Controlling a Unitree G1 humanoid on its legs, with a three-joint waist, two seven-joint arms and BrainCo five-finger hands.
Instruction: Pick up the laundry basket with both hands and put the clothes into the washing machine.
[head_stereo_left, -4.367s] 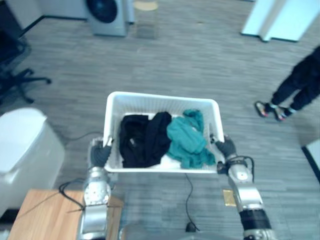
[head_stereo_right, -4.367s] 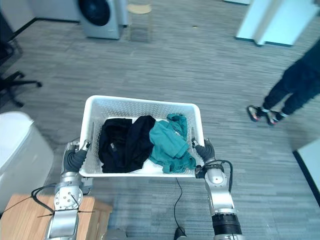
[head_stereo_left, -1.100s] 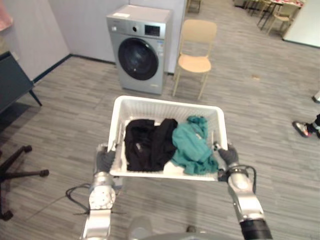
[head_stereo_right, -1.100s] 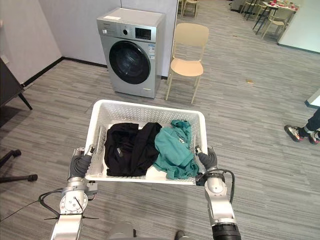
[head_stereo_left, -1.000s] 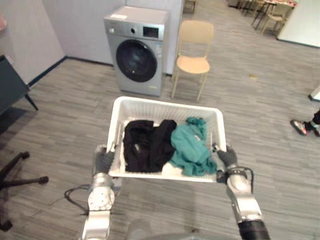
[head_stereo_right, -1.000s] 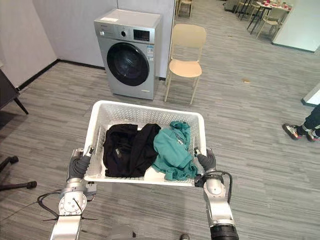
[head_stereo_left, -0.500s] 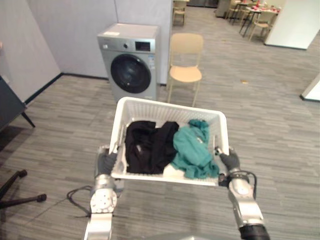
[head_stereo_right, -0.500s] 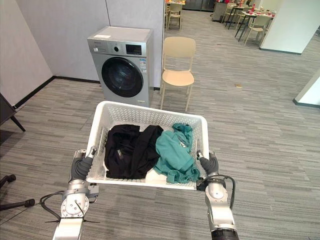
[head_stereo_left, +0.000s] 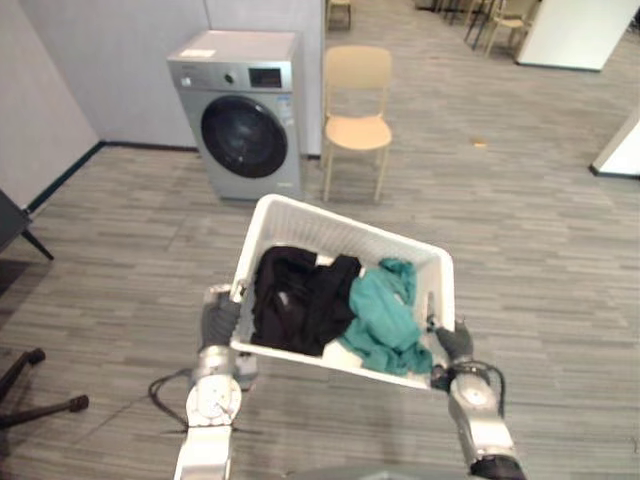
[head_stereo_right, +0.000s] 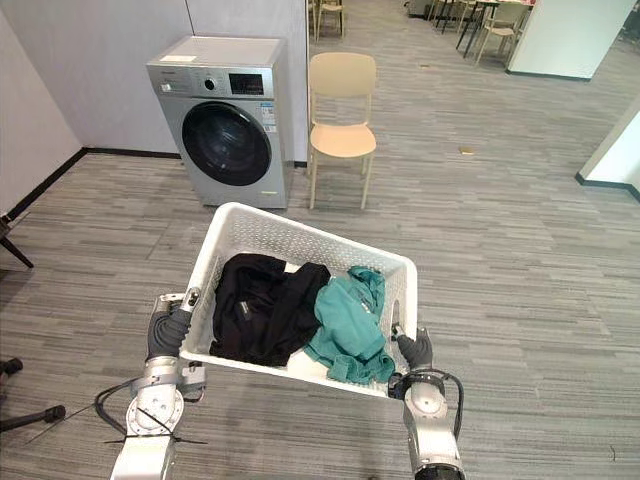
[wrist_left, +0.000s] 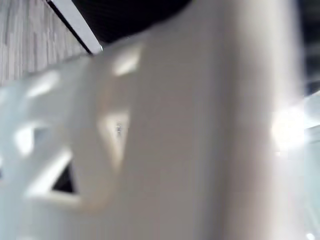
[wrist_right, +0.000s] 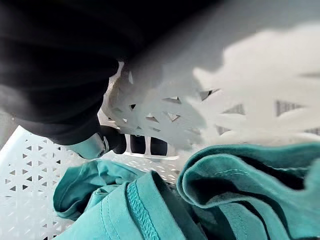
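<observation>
I hold a white laundry basket (head_stereo_left: 352, 228) off the floor between both hands; it sits skewed, its right end lower and nearer me. Inside lie black clothes (head_stereo_left: 300, 300) and a teal garment (head_stereo_left: 385, 318). My left hand (head_stereo_left: 218, 322) grips the basket's left side, thumb over the rim. My right hand (head_stereo_left: 452, 342) holds the right side, and in the right wrist view its fingertips (wrist_right: 120, 143) curl through the handle slot beside the teal garment (wrist_right: 150, 205). The left wrist view sits tight against the basket wall (wrist_left: 165, 140). A grey washing machine (head_stereo_left: 240, 115) stands ahead to the left, its round door shut.
A beige chair (head_stereo_left: 357, 100) stands just right of the washing machine. An office chair's base (head_stereo_left: 40, 405) lies at the lower left and a dark furniture leg (head_stereo_left: 15, 220) at the left edge. A white wall corner (head_stereo_left: 622, 150) is at the right. Grey plank floor lies between me and the machine.
The camera has moved; the washing machine and chair now sit further left. The basket has twisted, its left end up and right end down. Both hands keep their hold.
</observation>
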